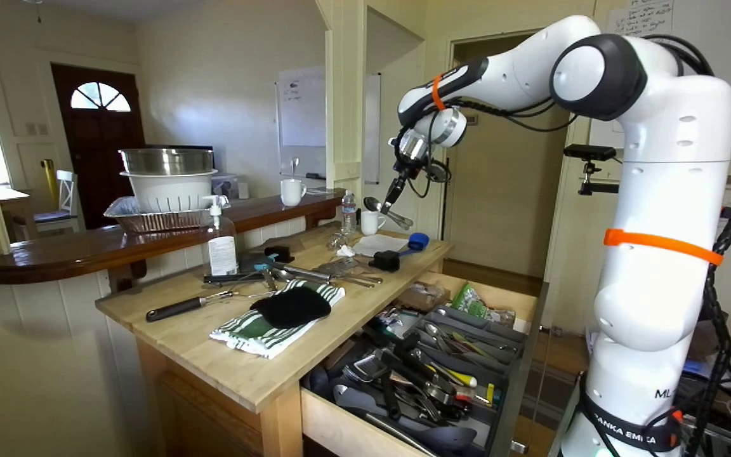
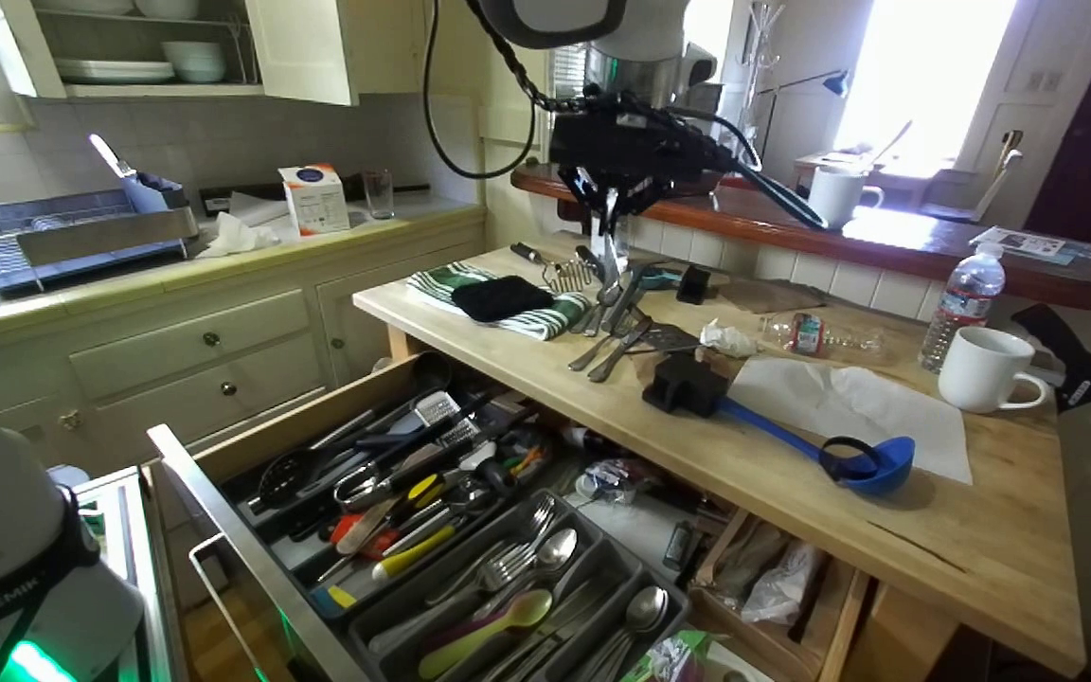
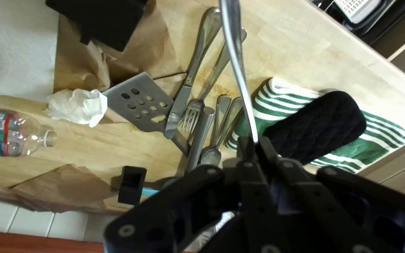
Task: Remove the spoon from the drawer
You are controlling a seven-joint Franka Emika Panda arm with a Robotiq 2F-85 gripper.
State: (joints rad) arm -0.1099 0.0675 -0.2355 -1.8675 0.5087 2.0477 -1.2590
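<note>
1. The spoon [image 3: 233, 31] is out of the drawer [image 1: 340, 425], held in the air over the bench [image 2: 1010, 502]; I judge the slim metal utensil to be the task's spoon.
2. The gripper [image 3: 256, 144] has its fingers clamped on the narrow shaft, probably because that part gives the pads a firm bite.
3. Beneath lie a fork [image 3: 193, 109], a knife [image 3: 184, 96] and a slotted turner [image 3: 137, 97], toward the bench's wall-side long edge. Removed pieces likely go there; lowering and release would remain.
4. The drawer stands pulled out under the opposite long edge, presumably for reach. Its grey tray [image 2: 637, 568] separates forks [image 2: 512, 561] from spoons [image 2: 647, 606]; the larger section holds a grater [image 2: 434, 407] and a yellow-handled tool [image 2: 418, 551].
5. At the bench's short edge away from the mugs, a black pad [image 3: 323, 126] rests on a striped towel [image 3: 281, 105].
6. A white mug [image 2: 981, 374] stands near the wall-side corner of the other end, contents hidden. On the raised counter [image 1: 42, 257], a second mug [image 1: 292, 193] holds an upright, spoon-like utensil [image 1: 294, 166].
</note>
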